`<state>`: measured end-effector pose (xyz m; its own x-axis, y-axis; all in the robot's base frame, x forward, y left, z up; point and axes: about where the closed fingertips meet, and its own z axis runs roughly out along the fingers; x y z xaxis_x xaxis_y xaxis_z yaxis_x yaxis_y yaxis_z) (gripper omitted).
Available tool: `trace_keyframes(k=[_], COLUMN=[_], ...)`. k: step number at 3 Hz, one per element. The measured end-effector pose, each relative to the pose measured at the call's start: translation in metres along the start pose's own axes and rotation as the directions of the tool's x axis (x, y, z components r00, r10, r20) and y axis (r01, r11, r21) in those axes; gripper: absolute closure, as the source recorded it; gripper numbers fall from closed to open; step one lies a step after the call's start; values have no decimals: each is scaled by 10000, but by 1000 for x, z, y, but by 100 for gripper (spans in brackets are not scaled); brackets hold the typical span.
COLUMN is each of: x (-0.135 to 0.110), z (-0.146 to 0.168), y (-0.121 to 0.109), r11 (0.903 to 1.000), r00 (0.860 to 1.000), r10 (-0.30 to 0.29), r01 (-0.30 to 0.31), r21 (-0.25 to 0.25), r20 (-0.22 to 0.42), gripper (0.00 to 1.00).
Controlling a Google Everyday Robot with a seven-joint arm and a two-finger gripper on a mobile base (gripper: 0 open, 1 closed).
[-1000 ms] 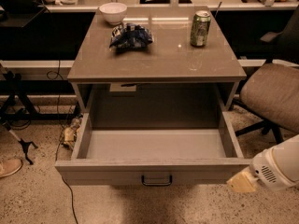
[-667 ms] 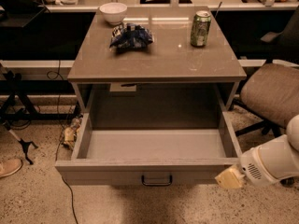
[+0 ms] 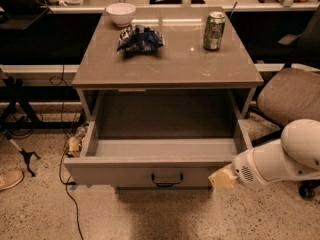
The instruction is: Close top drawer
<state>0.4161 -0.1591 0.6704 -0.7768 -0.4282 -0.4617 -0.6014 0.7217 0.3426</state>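
The top drawer (image 3: 125,173) of the grey-beige cabinet stands pulled far out. Its flat front faces me, with a small dark bail handle (image 3: 167,179) at the centre. Its deep grey interior (image 3: 165,146) holds nothing I can see. My gripper (image 3: 221,179), a tan tip on a white arm, comes in from the right. It sits at the right end of the drawer front, touching or nearly touching it.
The cabinet top (image 3: 170,59) carries a white bowl (image 3: 121,13), a blue snack bag (image 3: 140,38) and a green can (image 3: 214,30). A padded office chair (image 3: 290,96) stands at the right. Cables and a stand's legs (image 3: 20,134) lie on the floor at the left.
My arm has moved left, bringing the gripper from beyond the drawer's right corner onto the right end of the drawer front. The drawer looks less far open.
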Motion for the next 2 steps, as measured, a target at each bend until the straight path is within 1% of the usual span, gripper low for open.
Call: trace_keyframes(k=[1,2], x=[0,-3], z=[0,4], y=[0,-5], r11=[10000,10000], r00=[10000,9998], r10=[0,50], r01=[0,-51], r21=[0,17], r20=[0,182], gripper=[100,100])
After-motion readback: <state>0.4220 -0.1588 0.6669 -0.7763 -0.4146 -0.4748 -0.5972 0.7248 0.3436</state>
